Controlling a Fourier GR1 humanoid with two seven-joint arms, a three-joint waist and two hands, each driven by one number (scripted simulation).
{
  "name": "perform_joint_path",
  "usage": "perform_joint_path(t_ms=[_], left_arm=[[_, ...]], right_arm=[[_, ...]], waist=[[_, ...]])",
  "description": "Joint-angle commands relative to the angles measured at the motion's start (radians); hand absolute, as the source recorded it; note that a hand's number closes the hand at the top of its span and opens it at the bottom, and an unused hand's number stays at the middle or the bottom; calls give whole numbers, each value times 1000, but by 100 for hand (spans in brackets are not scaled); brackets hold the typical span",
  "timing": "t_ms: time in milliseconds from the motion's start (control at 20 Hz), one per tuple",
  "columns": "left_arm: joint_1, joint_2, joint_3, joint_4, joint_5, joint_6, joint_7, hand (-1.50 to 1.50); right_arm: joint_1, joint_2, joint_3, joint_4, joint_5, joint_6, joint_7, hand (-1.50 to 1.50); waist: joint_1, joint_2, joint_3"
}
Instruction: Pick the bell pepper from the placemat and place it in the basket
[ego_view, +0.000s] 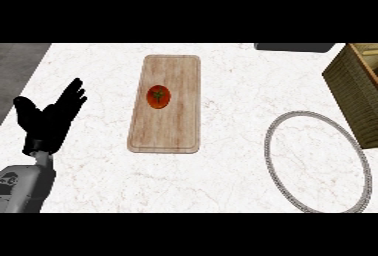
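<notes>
**Head view: bell pepper (159, 96) on a wooden board (166, 132), one hand at rest.**
In the head view you see the red bell pepper lying green stem up on the upper half of the wooden board, nearer its left long edge. The board lies lengthwise on the pale marble bench (221, 185), left of centre. The robot's left hand (48, 122) shows near the view's left edge, well apart from the board. Its fingers are straight, spread wide and pointing up, and they hold nothing. The woven basket (353, 95) stands at the right edge, partly cut off, well apart from the pepper. A grey ring (268, 150) lies flat on the bench at lower right, just beside the basket. A dark flat object (294, 47) sits at the top edge.
</notes>
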Motion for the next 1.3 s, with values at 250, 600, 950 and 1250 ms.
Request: perform_joint_path(t_ms=[250,600,950,1250], left_arm=[[-21,10,26,21,6,-10,-2,0],[-19,-25,2,-4,-16,15,23,0],[36,5,22,-1,-18,-6,-9,0],[31,3,58,-9,-8,36,35,0]], right_arm=[[26,-34,-15,0,-5,-77,188,-150],[65,-22,-51,0,-31,-257,79,-150],[24,-118,-67,0,-45,-467,165,-150],[72,-73,-93,0,-68,-569,188,-150]], waist=[[-4,0,-1],[-12,-4,1],[-37,-24,-3],[-91,-43,-3]])
